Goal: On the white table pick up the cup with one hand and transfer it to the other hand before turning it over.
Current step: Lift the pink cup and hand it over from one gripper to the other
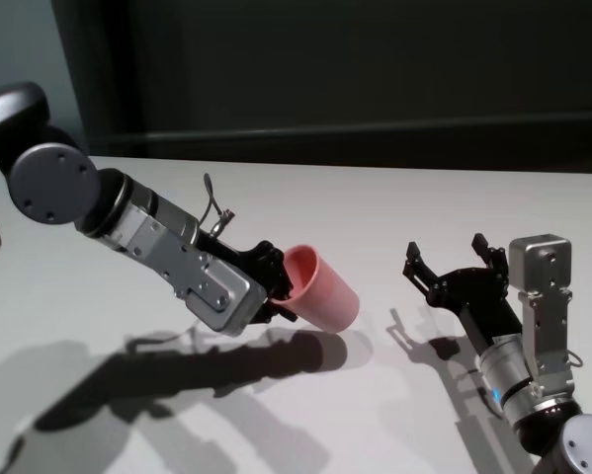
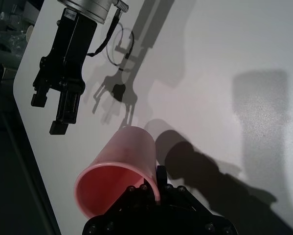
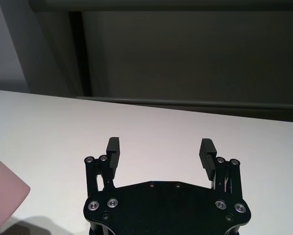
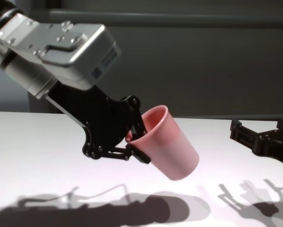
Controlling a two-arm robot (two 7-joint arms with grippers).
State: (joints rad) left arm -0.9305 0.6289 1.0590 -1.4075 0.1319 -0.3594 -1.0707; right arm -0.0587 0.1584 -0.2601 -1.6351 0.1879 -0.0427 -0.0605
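Desk (image 1: 394,197): white, broad; far edge runs along a dark wall, bare surface all round both arms.

Left gripper (image 1: 279,286): 1 pc. Arm reaches in from the left, slanting down toward desk centre. Fingers pinched on the cup's rim, one inside, one outside.

Cup (image 1: 322,287): 1 pc, pink, no handle. Held above the desk, tilted, mouth toward the left gripper, base pointing down and right. Shadow on the desk underneath.

Right gripper (image 1: 449,259): 1 pc. Near the cup, not touching. Arm comes up from lower right, fingers (image 3: 113,147) spread wide, holding nothing, aimed at the far edge.
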